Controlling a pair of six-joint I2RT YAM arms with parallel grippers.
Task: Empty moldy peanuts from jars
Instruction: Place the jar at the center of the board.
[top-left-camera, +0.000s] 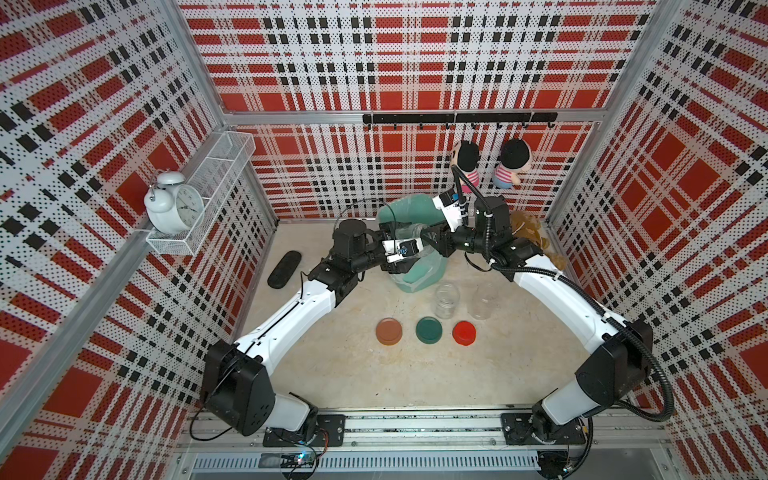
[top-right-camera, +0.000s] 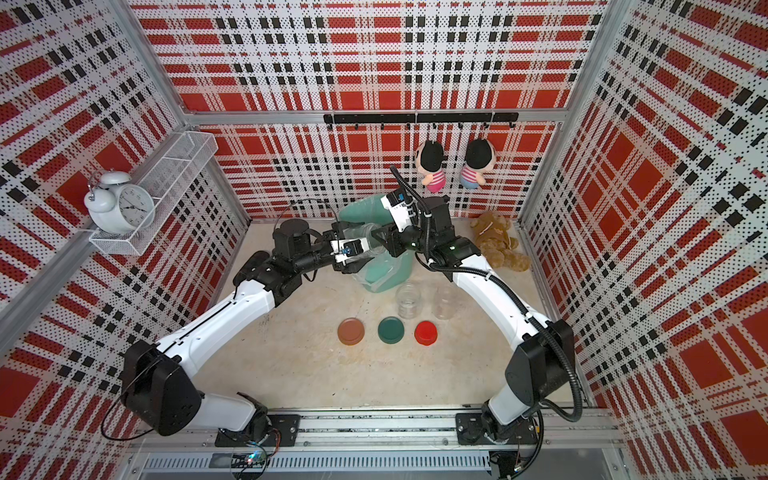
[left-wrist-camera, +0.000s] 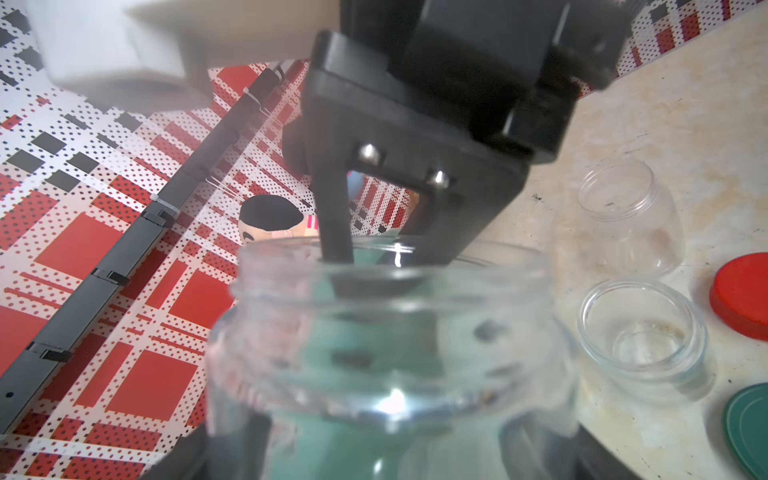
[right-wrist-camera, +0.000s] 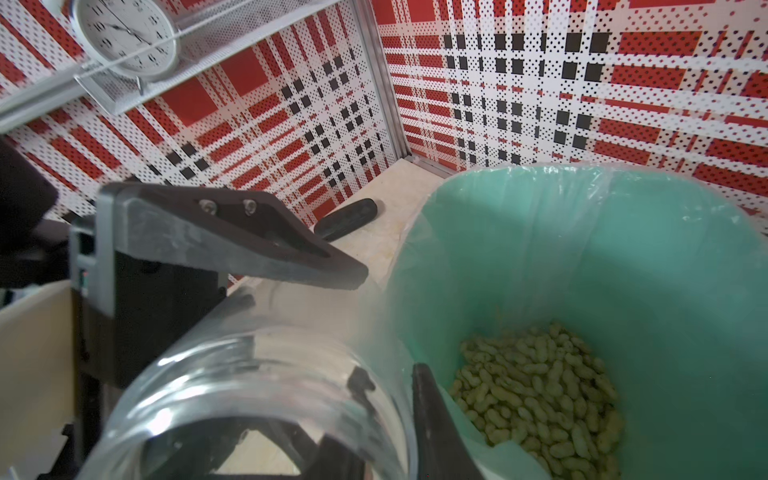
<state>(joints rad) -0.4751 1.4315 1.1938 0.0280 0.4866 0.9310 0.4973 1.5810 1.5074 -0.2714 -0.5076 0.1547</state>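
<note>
Jar (left-wrist-camera: 390, 353) clear, open-mouthed, tipped sideways; peanuts (right-wrist-camera: 540, 395) pale greenish-tan, heaped in bin (right-wrist-camera: 623, 249).

Clear plastic jar (top-left-camera: 410, 231), desk's 12 o'clock: mostly hidden between left tool (top-left-camera: 405, 248) and right tool (top-left-camera: 426, 241) in both top views; right tool's grip indeterminable.

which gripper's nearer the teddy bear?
Right. The right gripper is at the mouth of the held jar, toward the teddy bear, above the teal bin. The left gripper holds that jar from the opposite side, farther away.
</note>
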